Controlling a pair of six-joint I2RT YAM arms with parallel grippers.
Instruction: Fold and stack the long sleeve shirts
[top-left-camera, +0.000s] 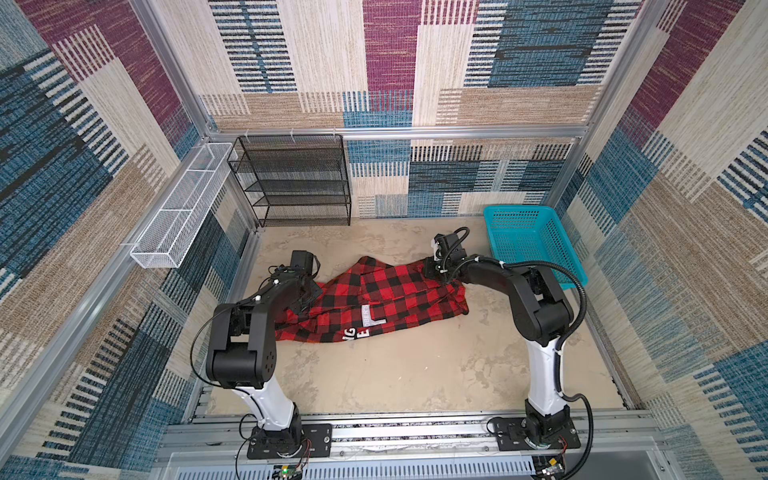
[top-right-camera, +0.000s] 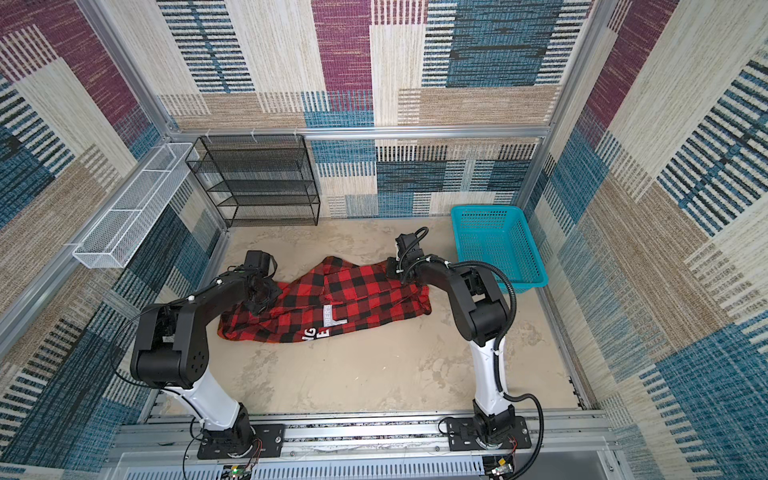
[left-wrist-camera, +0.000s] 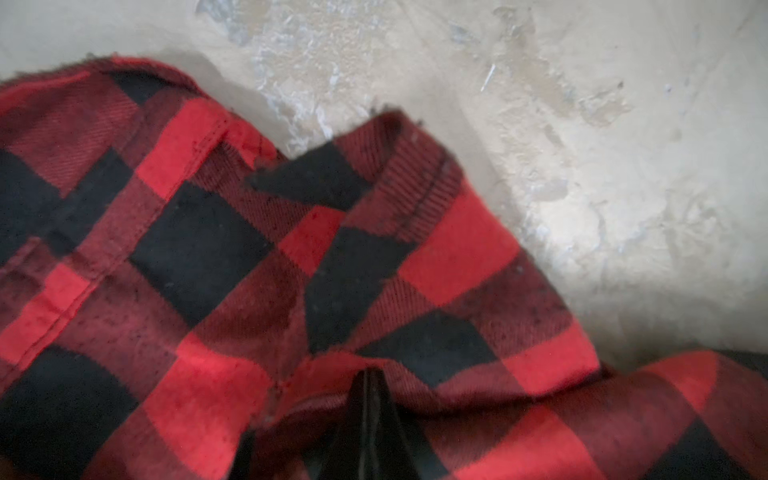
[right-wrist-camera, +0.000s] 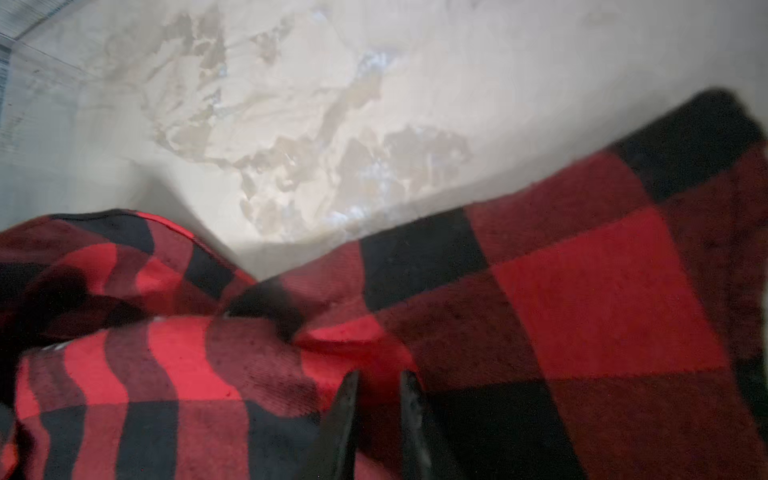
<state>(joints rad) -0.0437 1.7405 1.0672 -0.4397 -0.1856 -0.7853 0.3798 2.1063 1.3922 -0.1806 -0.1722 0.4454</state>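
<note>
Evidently flannel shirt (top-left-camera: 374, 299) between left fingers (left-wrist-camera: 374, 424), likewise right fingers (right-wrist-camera: 341, 424).

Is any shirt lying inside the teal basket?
No, the teal basket shows only its bare mesh floor; the plaid shirt lies on the table.

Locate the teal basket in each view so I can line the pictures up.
Top view: teal basket in the far right corner of the table.
Top view: same far right corner.
Left wrist: not in it.
Right wrist: not in it.
Shared landmark: the red-and-black flannel shirt, which shows in all four views.
</note>
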